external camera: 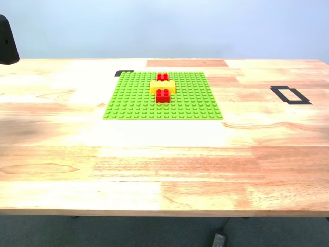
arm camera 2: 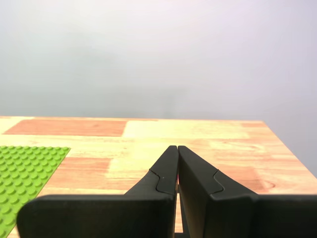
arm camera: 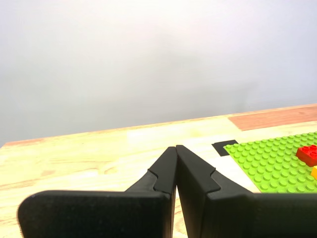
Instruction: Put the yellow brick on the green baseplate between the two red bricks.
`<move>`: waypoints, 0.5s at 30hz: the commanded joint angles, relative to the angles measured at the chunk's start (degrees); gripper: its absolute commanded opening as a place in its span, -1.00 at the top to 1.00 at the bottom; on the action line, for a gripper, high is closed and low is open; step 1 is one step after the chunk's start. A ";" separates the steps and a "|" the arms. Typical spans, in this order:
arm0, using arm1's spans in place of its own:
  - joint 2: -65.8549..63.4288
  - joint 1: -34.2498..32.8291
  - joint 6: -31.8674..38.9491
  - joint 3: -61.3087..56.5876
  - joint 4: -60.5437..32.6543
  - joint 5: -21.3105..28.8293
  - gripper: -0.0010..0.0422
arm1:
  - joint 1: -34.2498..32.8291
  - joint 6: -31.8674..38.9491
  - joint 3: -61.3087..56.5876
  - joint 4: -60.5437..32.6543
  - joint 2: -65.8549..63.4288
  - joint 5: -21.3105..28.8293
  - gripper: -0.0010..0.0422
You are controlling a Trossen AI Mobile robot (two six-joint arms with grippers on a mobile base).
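The green baseplate [external camera: 133, 100] lies flat on the wooden table, in the middle of the exterior view. On it the yellow brick [external camera: 162, 86] sits crosswise between the two red bricks, one behind it [external camera: 162, 77] and one in front [external camera: 163, 95], all three touching in a line. My first gripper [arm camera: 176, 148] is shut with nothing held, away from the plate; its view catches the baseplate [arm camera: 267, 163], a red brick [arm camera: 309, 153] and a sliver of yellow brick [arm camera: 314, 172]. My second gripper [arm camera 2: 177, 148] is shut and empty too, with a baseplate corner [arm camera 2: 22, 171] beside it.
A black tape rectangle [external camera: 290, 94] marks the table at the exterior view's right. A small black tape mark [external camera: 123, 73] sits at the baseplate's far corner. A dark part of the robot [external camera: 7, 40] shows at that view's upper left. A cable plug [external camera: 218, 239] lies below the table's near edge.
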 commanded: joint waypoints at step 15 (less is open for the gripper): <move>0.09 0.02 -0.37 -0.11 0.04 0.02 0.96 | 0.00 0.07 0.17 -0.28 0.09 -0.07 0.96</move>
